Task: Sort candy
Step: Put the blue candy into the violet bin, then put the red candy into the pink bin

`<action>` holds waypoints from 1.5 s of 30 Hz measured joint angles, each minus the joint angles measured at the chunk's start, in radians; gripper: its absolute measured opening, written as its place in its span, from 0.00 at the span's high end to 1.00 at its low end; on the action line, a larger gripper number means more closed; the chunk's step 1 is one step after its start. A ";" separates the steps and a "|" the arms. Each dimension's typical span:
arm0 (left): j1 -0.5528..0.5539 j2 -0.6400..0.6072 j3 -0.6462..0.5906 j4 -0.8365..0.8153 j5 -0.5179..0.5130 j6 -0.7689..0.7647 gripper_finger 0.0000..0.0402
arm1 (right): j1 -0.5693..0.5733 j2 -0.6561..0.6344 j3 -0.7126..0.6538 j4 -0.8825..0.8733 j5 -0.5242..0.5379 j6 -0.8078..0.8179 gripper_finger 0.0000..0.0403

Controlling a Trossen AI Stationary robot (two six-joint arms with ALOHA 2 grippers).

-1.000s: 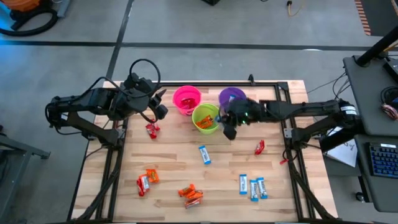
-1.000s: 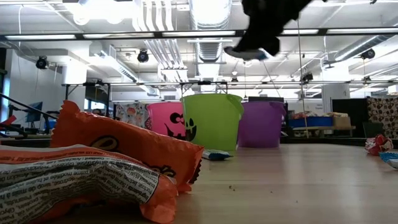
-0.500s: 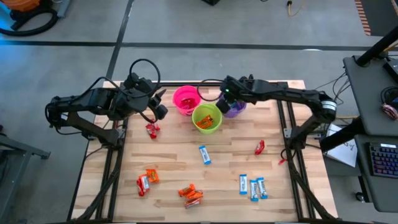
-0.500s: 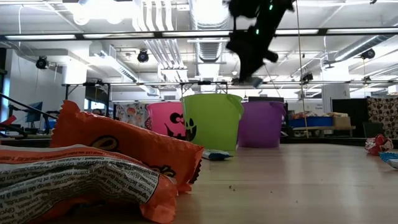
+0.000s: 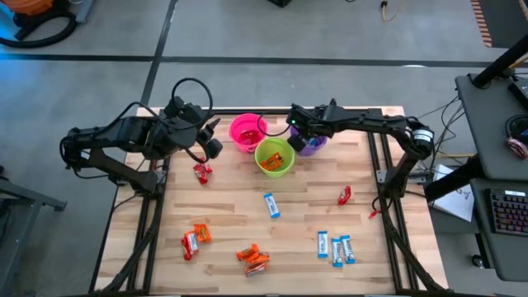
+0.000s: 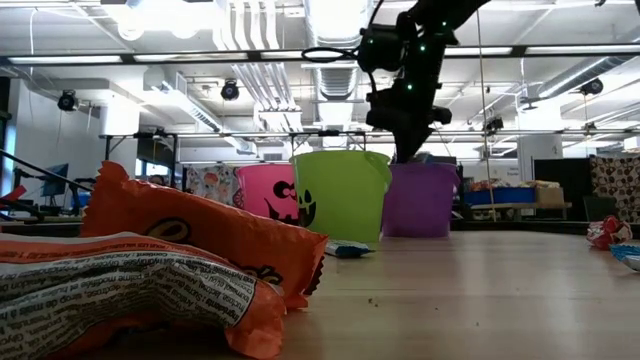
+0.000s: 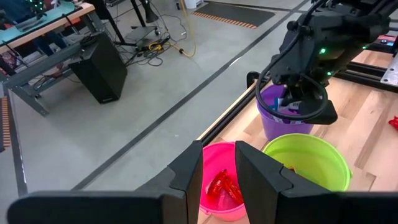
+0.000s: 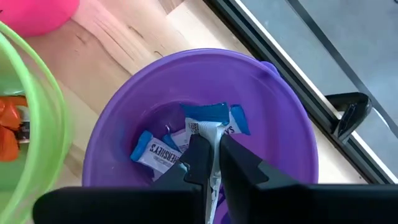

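Right gripper (image 8: 212, 163) above the round purple plastic cup (image 8: 292, 124) at the table's far edge, fingers nearly together, pinching a blue-and-white wrapped candy (image 8: 208, 127). Left gripper (image 7: 219, 177) idle at far left, fingers slightly parted, holding nothing.

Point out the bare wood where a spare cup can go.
Free: the wooden table strip between the green plastic cup, the lone blue-and-white candy and the red candy. Crowded: the front edge, with orange candies and blue-and-white candies.
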 joint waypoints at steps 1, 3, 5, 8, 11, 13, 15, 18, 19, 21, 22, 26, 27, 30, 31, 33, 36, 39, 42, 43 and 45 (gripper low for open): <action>0.000 0.000 0.000 0.000 0.000 -0.001 0.81 | 0.000 0.000 0.000 0.002 0.000 -0.009 0.93; 0.000 0.000 0.000 0.000 0.000 -0.003 0.81 | 0.000 0.000 0.000 0.007 -0.001 -0.009 0.90; 0.000 0.000 0.000 0.000 0.000 -0.003 0.81 | 0.000 -0.002 0.000 0.006 -0.004 -0.009 0.87; 0.000 0.000 0.000 0.000 0.000 -0.006 0.81 | 0.000 -0.005 0.000 0.005 -0.006 -0.003 0.82; 0.000 0.002 0.000 0.000 0.001 -0.033 0.81 | 0.000 -0.008 0.000 0.000 -0.008 0.003 0.78; 0.000 0.005 0.000 0.000 0.010 -0.062 0.81 | 0.000 -0.012 0.000 -0.002 -0.009 0.002 0.76; 0.000 0.006 0.000 -0.007 0.032 -0.106 0.81 | 0.000 -0.023 0.004 -0.009 -0.009 -0.002 0.75; 0.000 0.009 0.000 -0.048 0.050 -0.221 0.81 | 0.000 -0.051 0.009 -0.018 -0.010 -0.015 0.73; 0.000 0.012 0.000 -0.064 0.056 -0.264 0.81 | 0.000 -0.064 0.011 -0.025 -0.010 -0.019 0.73; 0.000 0.020 0.000 -0.107 0.071 -0.344 0.81 | 0.000 -0.092 0.012 -0.037 -0.013 -0.025 0.73; 0.000 0.027 0.000 -0.130 0.086 -0.384 0.81 | 0.000 -0.108 0.014 -0.042 -0.020 -0.025 0.73; 0.000 0.061 0.000 -0.230 0.169 -0.530 0.81 | 0.000 -0.174 0.020 -0.050 -0.071 -0.009 0.73; 0.000 0.074 0.000 -0.258 0.191 -0.570 0.81 | 0.000 -0.191 0.021 -0.050 -0.087 0.000 0.73; 0.000 0.116 0.000 -0.341 0.249 -0.681 0.81 | 0.000 -0.237 0.024 -0.047 -0.129 0.013 0.73; 0.000 0.130 0.000 -0.364 0.275 -0.708 0.81 | 0.001 -0.252 0.024 -0.049 -0.141 0.015 0.73; 0.000 0.158 0.000 -0.402 0.334 -0.745 0.81 | 0.001 -0.280 0.024 -0.048 -0.175 0.019 0.73; 0.000 0.197 -0.007 -0.419 0.407 -0.764 0.81 | 0.002 -0.317 0.024 -0.048 -0.244 0.020 0.73; 0.000 0.221 -0.028 -0.418 0.457 -0.767 0.81 | 0.007 -0.352 0.024 -0.048 -0.298 0.032 0.73; 0.000 0.221 -0.083 -0.412 0.479 -0.798 0.81 | 0.018 -0.380 0.024 -0.051 -0.300 0.046 0.73; 0.000 0.217 -0.109 -0.405 0.481 -0.813 0.81 | 0.023 -0.388 0.024 -0.050 -0.300 0.047 0.74; 0.000 0.188 -0.179 -0.351 0.486 -0.838 0.81 | 0.030 -0.399 0.024 -0.050 -0.299 0.048 0.74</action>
